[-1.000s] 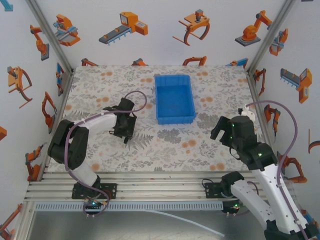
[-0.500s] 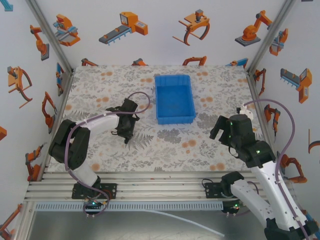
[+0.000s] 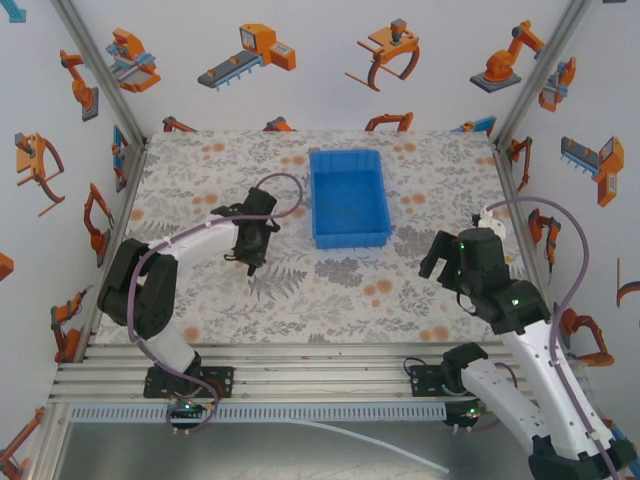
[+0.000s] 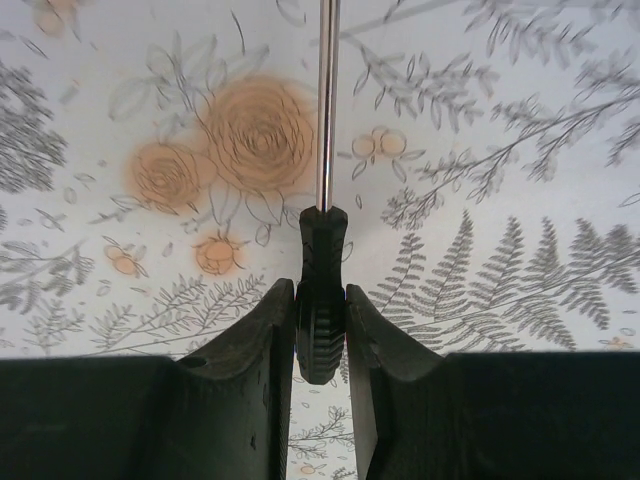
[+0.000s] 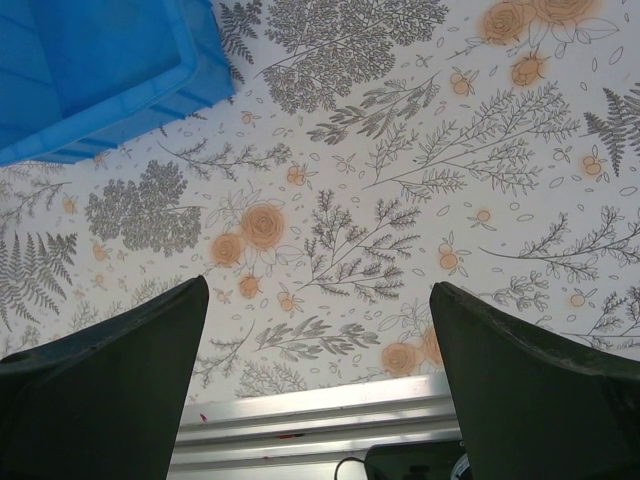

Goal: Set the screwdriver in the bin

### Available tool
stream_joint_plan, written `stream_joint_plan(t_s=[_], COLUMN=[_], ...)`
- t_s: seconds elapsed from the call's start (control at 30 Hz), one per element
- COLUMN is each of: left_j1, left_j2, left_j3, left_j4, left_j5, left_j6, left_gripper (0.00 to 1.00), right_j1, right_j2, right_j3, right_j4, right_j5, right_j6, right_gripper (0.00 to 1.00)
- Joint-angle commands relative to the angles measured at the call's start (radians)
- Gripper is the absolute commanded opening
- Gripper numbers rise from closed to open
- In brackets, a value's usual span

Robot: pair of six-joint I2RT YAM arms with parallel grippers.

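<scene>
The screwdriver (image 4: pixel 321 290) has a ribbed black handle and a thin bright shaft running up out of the left wrist view. My left gripper (image 4: pixel 320 300) is shut on that handle, and the tool hangs above the floral cloth. From the top view, the left gripper (image 3: pixel 252 262) sits left of the bin (image 3: pixel 348 197), a bright blue low-walled tray at the table's middle back. A corner of the bin (image 5: pixel 100 70) shows at the upper left of the right wrist view. My right gripper (image 5: pixel 318 350) hangs open near the table's front right, with nothing between its fingers.
The floral tablecloth (image 3: pixel 330 290) covers the table. An aluminium rail (image 5: pixel 320 415) runs along the near edge under the right gripper. Metal frame posts (image 3: pixel 110 70) and printed walls close in the sides and back.
My left gripper has moved up and toward the bin with the screwdriver in it. The right arm has barely shifted.
</scene>
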State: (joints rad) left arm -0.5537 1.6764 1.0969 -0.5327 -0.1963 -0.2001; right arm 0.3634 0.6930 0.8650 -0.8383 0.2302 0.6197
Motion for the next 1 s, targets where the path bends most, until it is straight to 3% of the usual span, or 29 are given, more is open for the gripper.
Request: stream_joint_plan(t_s=[0.0,0.53,0.97], left_j1=[0.005,-0.035,-0.128], left_j2=[-0.018,0.201,0.396], left_j3=[0.107,0.567,0.806], left_j4=[-0.017,-0.038,-0.036], left_j5=[-0.035,0.002,0.038], left_j6=[0.059,0.087,0.079], left_gripper=[0.14,0.15,0.15], right_j1=[0.007,0.006,0.007], right_j2=[0.016,0.050,0.031], right_j3=[-0.006,-0.040,-0.035], right_j4=[0.040,0.077,0.026], right_j5=[0.015,0.011,0.004], right_j6=[-0.023,-0.024,-0.010], right_gripper=[0.83,0.83,0.83])
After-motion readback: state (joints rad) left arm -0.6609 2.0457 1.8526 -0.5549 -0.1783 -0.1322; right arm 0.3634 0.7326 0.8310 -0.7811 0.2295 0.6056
